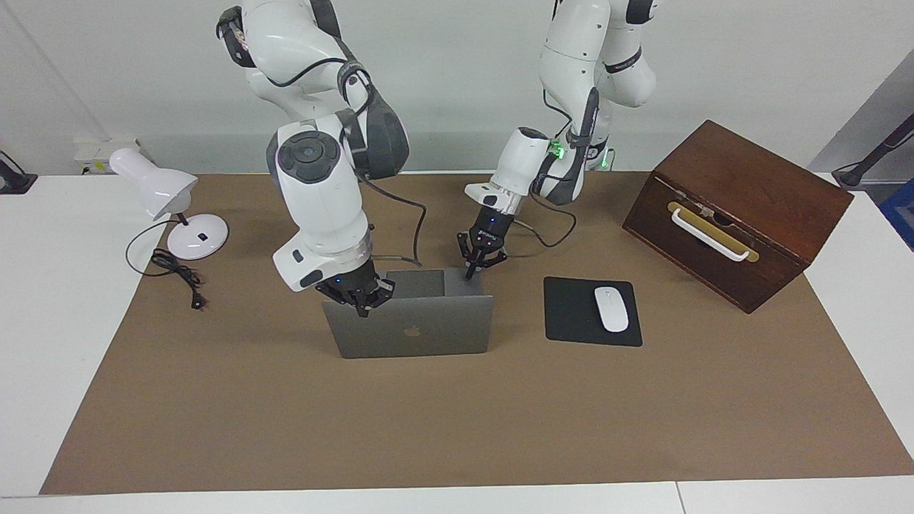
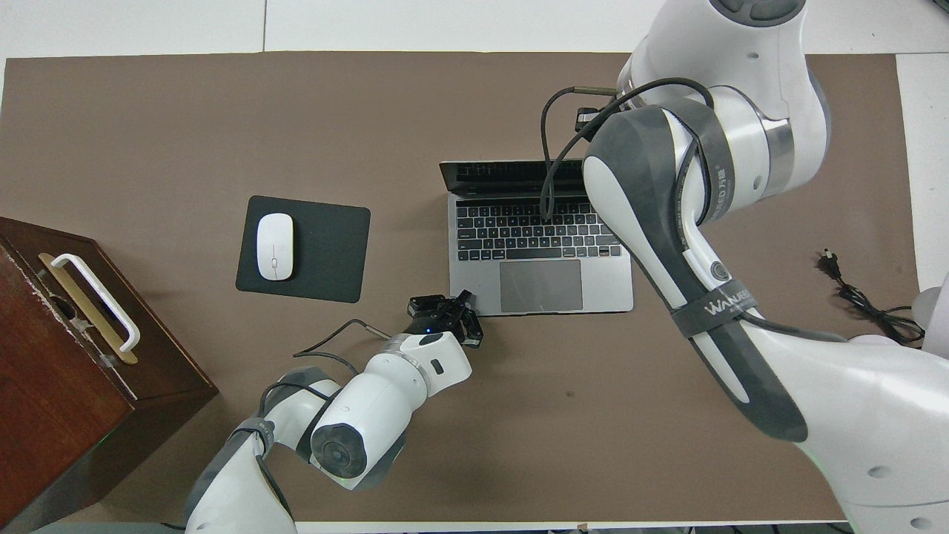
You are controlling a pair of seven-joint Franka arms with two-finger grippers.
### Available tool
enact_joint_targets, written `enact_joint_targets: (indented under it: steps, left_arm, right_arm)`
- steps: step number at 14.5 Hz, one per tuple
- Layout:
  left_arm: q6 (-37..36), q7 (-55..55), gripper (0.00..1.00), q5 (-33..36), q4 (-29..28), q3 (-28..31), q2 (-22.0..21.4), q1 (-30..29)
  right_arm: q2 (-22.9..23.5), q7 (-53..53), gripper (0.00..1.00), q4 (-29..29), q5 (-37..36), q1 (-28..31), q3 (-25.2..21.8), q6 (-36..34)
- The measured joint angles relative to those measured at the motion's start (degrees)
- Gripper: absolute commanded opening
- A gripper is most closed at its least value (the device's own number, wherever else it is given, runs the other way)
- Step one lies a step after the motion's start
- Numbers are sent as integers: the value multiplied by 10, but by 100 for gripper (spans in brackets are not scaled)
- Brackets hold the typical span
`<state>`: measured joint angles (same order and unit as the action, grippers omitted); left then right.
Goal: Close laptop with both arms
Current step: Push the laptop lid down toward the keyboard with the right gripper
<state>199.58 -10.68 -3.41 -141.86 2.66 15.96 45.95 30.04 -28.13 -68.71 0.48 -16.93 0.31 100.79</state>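
Silver-grey laptop (image 1: 414, 325) stands open mid-table, lid seemingly tilted toward its keyboard.
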Motion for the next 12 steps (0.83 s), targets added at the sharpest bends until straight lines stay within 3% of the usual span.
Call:
enact_joint_targets:
  steps: [7, 12]
  left_arm:
    - [2, 2, 0, 40, 0, 2, 3, -14]
    - [2, 4, 0, 41, 0, 2, 3, -14]
  right_arm:
    - [-27, 0, 0, -61, 28, 0, 2, 8]
    - [-56, 0, 0, -107, 100, 0, 4, -66]
